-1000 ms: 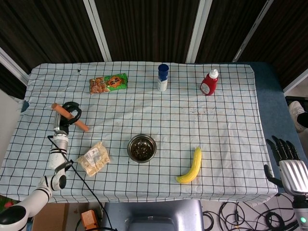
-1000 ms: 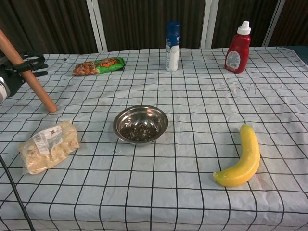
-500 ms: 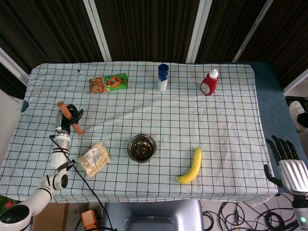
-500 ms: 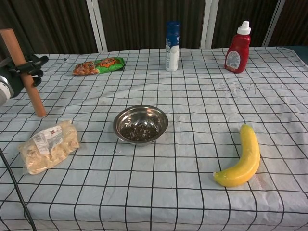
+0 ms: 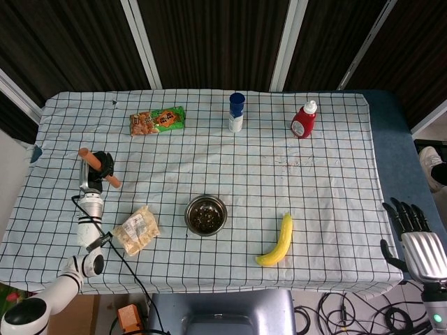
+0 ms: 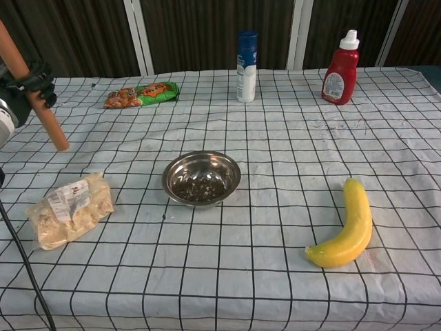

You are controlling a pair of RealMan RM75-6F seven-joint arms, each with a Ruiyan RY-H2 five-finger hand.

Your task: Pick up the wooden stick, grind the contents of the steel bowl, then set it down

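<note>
My left hand [image 5: 100,166] grips the wooden stick [image 5: 98,167] near the table's left edge, holding it tilted above the cloth. In the chest view the stick [image 6: 34,96] slants down to the right from the dark fingers of the left hand [image 6: 31,81] at the left border. The steel bowl [image 5: 206,214], with dark bits inside, sits near the table's middle, also in the chest view [image 6: 201,178], well to the right of the stick. My right hand [image 5: 415,237] hangs beyond the table's right front corner with fingers apart and nothing in it.
A clear snack bag [image 5: 136,230] lies between the stick and the bowl. A banana [image 5: 277,241] lies right of the bowl. A green snack packet [image 5: 157,120], a blue-capped bottle [image 5: 237,112] and a ketchup bottle [image 5: 303,119] stand along the far side.
The left hand has lifted the stick off the cloth and swung it more upright. The right hand has barely moved.
</note>
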